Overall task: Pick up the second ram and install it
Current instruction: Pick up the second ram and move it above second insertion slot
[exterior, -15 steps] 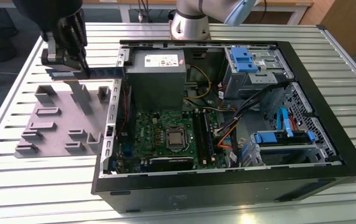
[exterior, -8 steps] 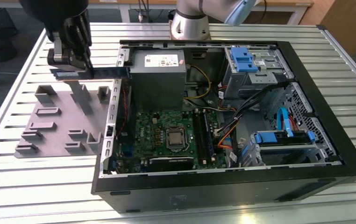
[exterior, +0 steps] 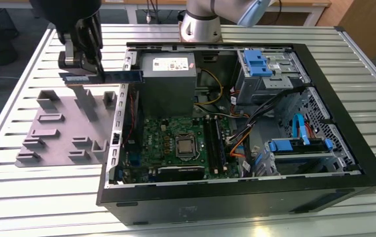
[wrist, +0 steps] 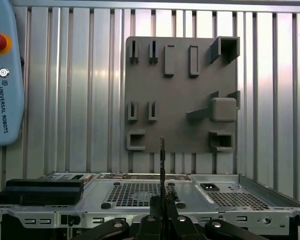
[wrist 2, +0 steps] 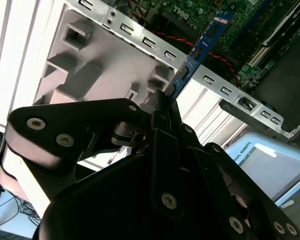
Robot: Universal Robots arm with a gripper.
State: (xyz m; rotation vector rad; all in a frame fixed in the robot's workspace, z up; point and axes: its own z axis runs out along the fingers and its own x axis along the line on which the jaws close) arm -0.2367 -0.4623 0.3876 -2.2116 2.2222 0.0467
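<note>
At the exterior view's upper left, the gripper (exterior: 88, 74) pinches the second ram (exterior: 125, 76) near the grey fixture (exterior: 50, 129). A firm, level hold seems needed against tilting.

Downward-pointing fingers (wrist 2: 159, 117), pinched together.

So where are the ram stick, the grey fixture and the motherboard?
Ram (exterior: 127, 76), exterior view: middle of the blue strip.
Fixture (exterior: 66, 129), exterior view: bare flat base.
Motherboard (exterior: 154, 131), exterior view: green surface beside the central chip.
</note>
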